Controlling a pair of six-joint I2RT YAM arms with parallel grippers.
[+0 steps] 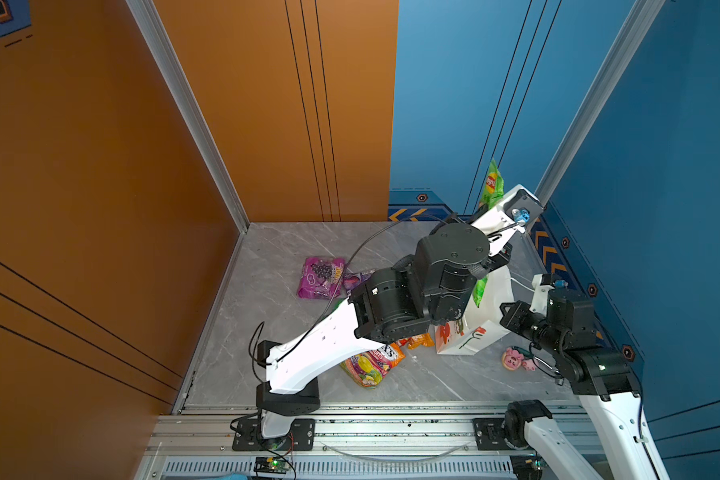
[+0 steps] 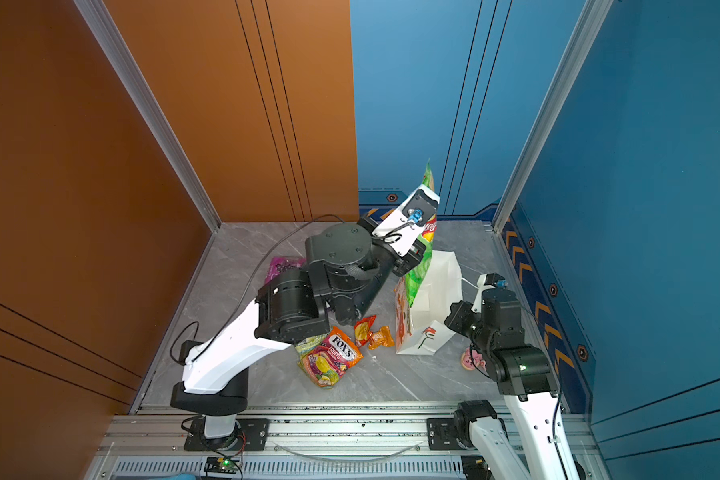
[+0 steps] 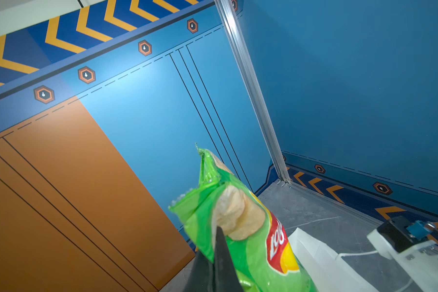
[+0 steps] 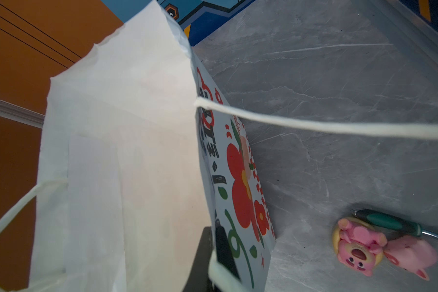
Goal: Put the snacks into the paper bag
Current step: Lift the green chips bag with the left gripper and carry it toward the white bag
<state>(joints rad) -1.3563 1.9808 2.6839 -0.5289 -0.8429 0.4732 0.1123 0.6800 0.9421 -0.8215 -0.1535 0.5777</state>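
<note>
As I read it from my console, left gripper (image 3: 219, 242): clamped shut on the green Lay's chip bag (image 2: 418, 278), held up over the right side of the table.
green Lay's chip bag: tilted, lower end above the mouth of the paper bag (image 2: 437, 291), top well above the rim.
right gripper (image 4: 219, 246): closed on the paper bag, pinching its wall at the near-right rim; a white cord handle (image 4: 314, 126) runs just beside it.
paper bag: standing on the grey marble tabletop (image 1: 433, 374), right of centre, mouth open, red flower print facing near.
purple grape bags (image 1: 321, 276): two, touching, far left, partly behind my left arm.
FOX'S candy bags (image 2: 333, 357): overlapping, near centre, partly under my left arm.
small red and orange packets (image 2: 364, 330): between the FOX'S candy bags and the paper bag.
pink pig toys (image 4: 357, 245): two, touching, on the tabletop near the paper bag's right side, beside a green-handled tool (image 4: 387, 221).
</note>
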